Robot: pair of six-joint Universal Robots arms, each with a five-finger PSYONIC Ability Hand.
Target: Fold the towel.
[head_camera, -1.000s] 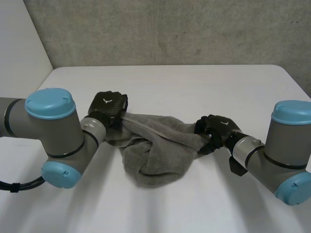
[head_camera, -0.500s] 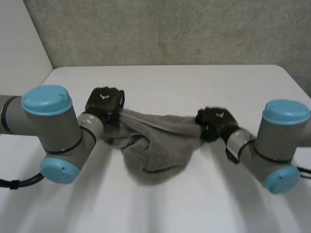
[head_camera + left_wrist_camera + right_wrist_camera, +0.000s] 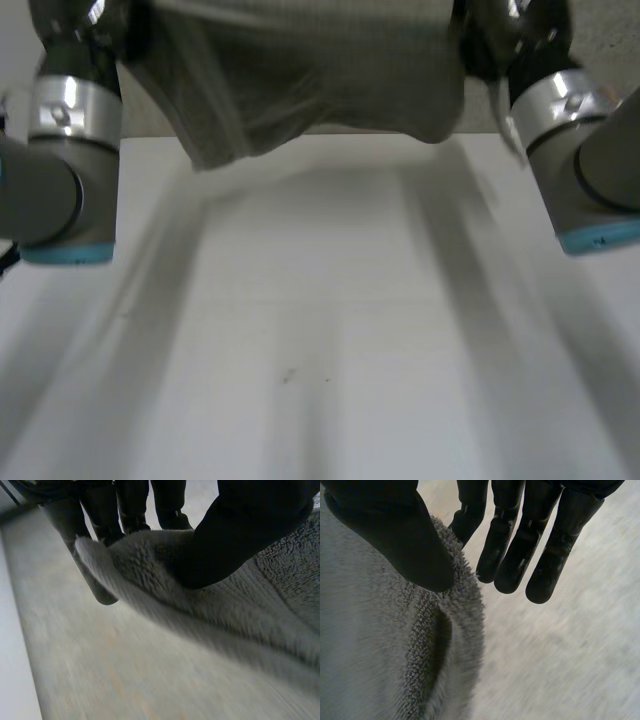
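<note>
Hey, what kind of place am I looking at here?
Most likely a robotics lab or test bench. There is a plain white table, and above it the grey-jointed left arm and right arm hold a grey towel, pinched by the left hand and right hand.

Grey terry towel [image 3: 310, 80] held aloft, spread betw. left hand [image 3: 250, 535] & right hand [image 3: 385, 535]; top corners under thumbs, beside fingers [image 3: 550, 555]; bottom edge sags.
</note>
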